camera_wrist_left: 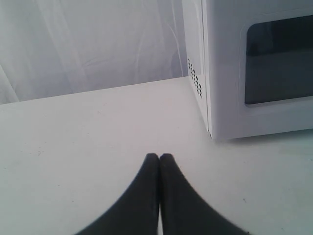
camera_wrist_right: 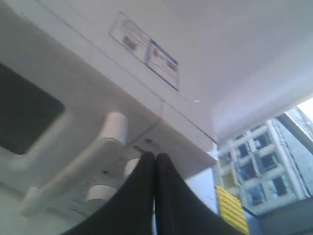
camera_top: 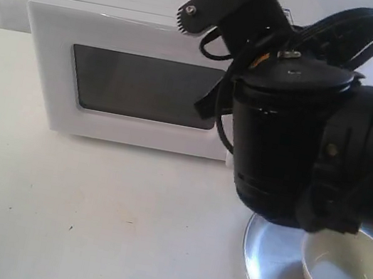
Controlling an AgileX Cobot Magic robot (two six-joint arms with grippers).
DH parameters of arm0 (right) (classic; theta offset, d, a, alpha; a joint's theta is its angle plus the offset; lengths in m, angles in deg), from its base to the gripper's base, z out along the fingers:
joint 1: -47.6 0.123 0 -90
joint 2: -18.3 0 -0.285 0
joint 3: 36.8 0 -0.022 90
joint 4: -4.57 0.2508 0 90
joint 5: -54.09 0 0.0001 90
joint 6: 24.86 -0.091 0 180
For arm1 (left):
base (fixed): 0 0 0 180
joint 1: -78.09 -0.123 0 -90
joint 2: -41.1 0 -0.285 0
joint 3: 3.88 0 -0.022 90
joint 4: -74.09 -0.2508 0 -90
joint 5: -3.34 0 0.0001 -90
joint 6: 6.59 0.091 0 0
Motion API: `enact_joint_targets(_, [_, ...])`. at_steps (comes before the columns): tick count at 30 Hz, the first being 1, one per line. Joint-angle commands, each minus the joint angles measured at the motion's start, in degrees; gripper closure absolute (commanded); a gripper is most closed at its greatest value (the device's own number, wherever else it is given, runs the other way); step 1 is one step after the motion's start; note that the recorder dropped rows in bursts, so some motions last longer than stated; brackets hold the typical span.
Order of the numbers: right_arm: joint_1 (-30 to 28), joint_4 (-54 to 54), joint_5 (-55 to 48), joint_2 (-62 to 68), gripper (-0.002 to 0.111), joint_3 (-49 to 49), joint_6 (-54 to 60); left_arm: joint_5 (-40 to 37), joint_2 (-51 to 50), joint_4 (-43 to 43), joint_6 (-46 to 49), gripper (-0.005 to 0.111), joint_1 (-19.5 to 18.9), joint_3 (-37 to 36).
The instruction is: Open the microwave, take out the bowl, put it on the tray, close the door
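The white microwave stands at the back of the table, and its door with the dark window lies flush against the body. The cream bowl sits in the steel tray at the front right. My right arm hangs in front of the microwave's right side and hides that part of it. My right gripper is shut and empty, its tips close to the control panel beside the tall white handle and a knob. My left gripper is shut and empty, low over the table short of the microwave's left front corner.
Stickers lie on the microwave's top. A white curtain hangs behind the table. Bare white tabletop spreads in front of the microwave and to the left of the tray. The right arm's cables loop above it.
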Motion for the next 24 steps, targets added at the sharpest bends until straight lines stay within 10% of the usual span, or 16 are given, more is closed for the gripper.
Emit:
enact_joint_targets(1, [4.2, 0.9, 9.9, -3.0, 0.108, 2.5, -0.5, 0.2, 0.1, 0.5, 0.0, 0.107, 0.2, 0.2])
enact_joint_targets(11, [11.6, 1.5, 79.0, -16.4, 0.108, 24.9, -5.0, 0.2, 0.1, 0.5, 0.0, 0.107, 0.2, 0.2])
enact_joint_targets(24, [11.6, 4.0, 77.0, -16.4, 0.108, 39.6, -5.9, 0.2, 0.1, 0.5, 0.0, 0.107, 0.2, 0.2])
